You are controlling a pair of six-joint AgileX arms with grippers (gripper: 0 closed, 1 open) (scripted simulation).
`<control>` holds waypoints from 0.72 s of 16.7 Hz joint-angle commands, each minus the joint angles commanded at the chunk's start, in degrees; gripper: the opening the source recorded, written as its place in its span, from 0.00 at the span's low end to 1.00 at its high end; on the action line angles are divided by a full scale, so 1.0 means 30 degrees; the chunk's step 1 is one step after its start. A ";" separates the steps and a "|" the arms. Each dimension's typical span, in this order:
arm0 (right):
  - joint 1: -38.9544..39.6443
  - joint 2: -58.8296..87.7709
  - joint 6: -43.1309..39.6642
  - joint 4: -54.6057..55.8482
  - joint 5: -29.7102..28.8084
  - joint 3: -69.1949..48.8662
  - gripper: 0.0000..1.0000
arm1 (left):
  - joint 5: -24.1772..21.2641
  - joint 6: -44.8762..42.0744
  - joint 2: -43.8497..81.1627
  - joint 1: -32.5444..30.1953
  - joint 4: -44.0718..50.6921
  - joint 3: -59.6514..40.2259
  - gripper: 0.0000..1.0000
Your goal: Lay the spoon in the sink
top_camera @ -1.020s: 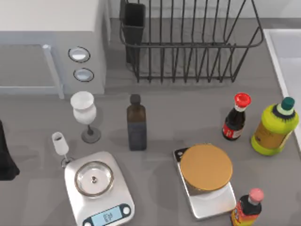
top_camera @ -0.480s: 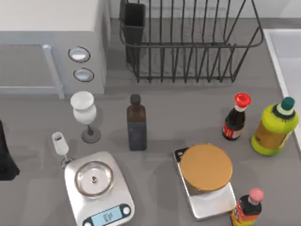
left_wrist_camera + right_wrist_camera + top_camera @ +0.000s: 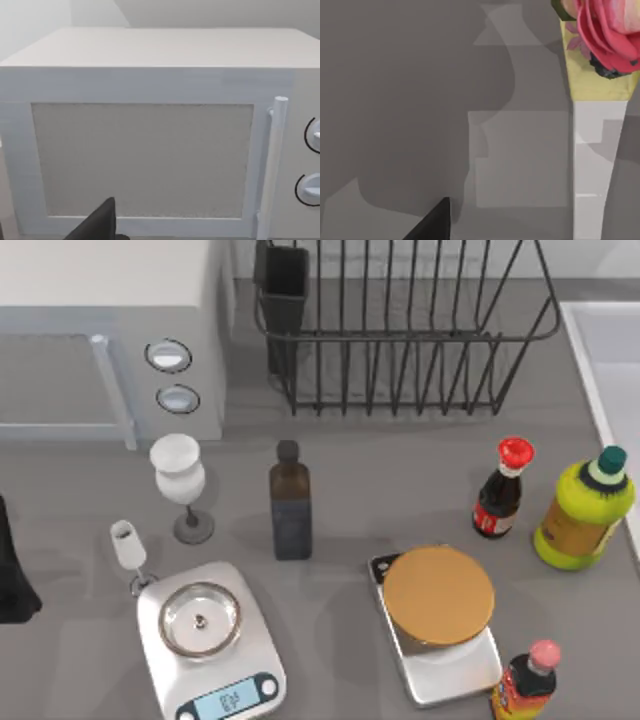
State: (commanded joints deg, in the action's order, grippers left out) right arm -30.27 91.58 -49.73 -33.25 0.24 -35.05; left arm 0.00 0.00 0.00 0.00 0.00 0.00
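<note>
Nothing has moved since a second ago: the sink (image 3: 612, 360) sits at the table's right edge, and I cannot tell where the spoon lies or whether the left gripper (image 3: 100, 222) by the microwave (image 3: 145, 150) or the right gripper (image 3: 434, 222) is open, though a spoon should be light, stiff and slippery, best pinched mid-handle.

microwave (image 3: 110, 330) left, rack (image 3: 400, 330) centre (sink (image 3: 612, 350) right)

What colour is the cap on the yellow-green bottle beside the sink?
Dark green, clearest in the top view: cap on the yellow-green bottle.

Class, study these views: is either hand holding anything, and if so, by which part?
Neither hand is holding anything. The left hand faces the white microwave; the right hand hangs over grey table. No held object is visible.
</note>
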 joint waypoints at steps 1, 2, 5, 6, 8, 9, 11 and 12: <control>0.0000 0.0000 0.0000 0.0000 0.0000 0.0000 0.47 | 0.0000 0.0000 0.0000 0.0000 0.0000 0.0000 1.00; 0.0000 0.0000 0.0000 0.0000 0.0000 0.0000 0.40 | 0.0000 0.0000 0.0000 0.0000 0.0000 0.0000 1.00; 0.0000 0.0000 0.0000 0.0000 0.0000 0.0000 0.17 | 0.0000 0.0000 0.0000 0.0000 0.0000 0.0000 1.00; 0.0000 0.0000 0.0000 0.0000 0.0000 0.0000 0.10 | 0.0000 0.0000 0.0000 0.0000 0.0000 0.0000 1.00; 0.0000 0.0000 0.0000 0.0000 0.0000 0.0000 0.00 | 0.0000 0.0000 0.0000 0.0000 0.0000 0.0000 1.00; 0.0000 0.0000 0.0000 0.0000 0.0000 0.0000 0.00 | 0.0000 0.0000 0.0000 0.0000 0.0000 0.0000 1.00; 0.0000 0.0000 0.0000 0.0000 0.0000 0.0000 0.00 | 0.0000 0.0000 0.0000 0.0000 0.0000 0.0000 1.00; 0.0000 0.0000 0.0000 0.0000 0.0000 0.0000 0.00 | 0.0000 0.0000 0.0000 0.0000 0.0000 0.0000 1.00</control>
State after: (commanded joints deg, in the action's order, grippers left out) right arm -30.27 91.58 -49.73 -33.25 0.24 -35.05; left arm 0.00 0.00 0.00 0.00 0.00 0.00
